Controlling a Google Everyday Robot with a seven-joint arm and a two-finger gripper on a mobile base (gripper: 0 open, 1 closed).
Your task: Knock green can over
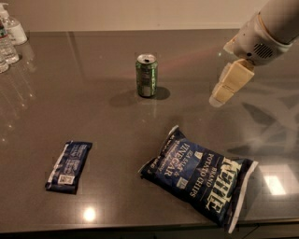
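Claw (217, 98) wide open, hovering beside upright green can (146, 75), glossy dark tabletop (93, 112), pale wall (140, 14)

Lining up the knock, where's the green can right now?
The green can stands upright centre-frame, behind the chip bag; the gripper hovers off to its right.

1. The arm (268, 28) comes in from the top right corner as a thick rounded tube. Its shell is off-white with a warm pinkish cast toward the top.
2. Lower down the shell turns whiter, and a round patch of small dark vent holes sits on its side.
3. A small pale tab juts from the shell's left side, just above the wrist.
4. The gripper (219, 97) is near the table's (93, 121) right edge, toward the far corner. It is cream-tan and blocky, two squarish segments with a seam between, ending in a paler rounded tip.
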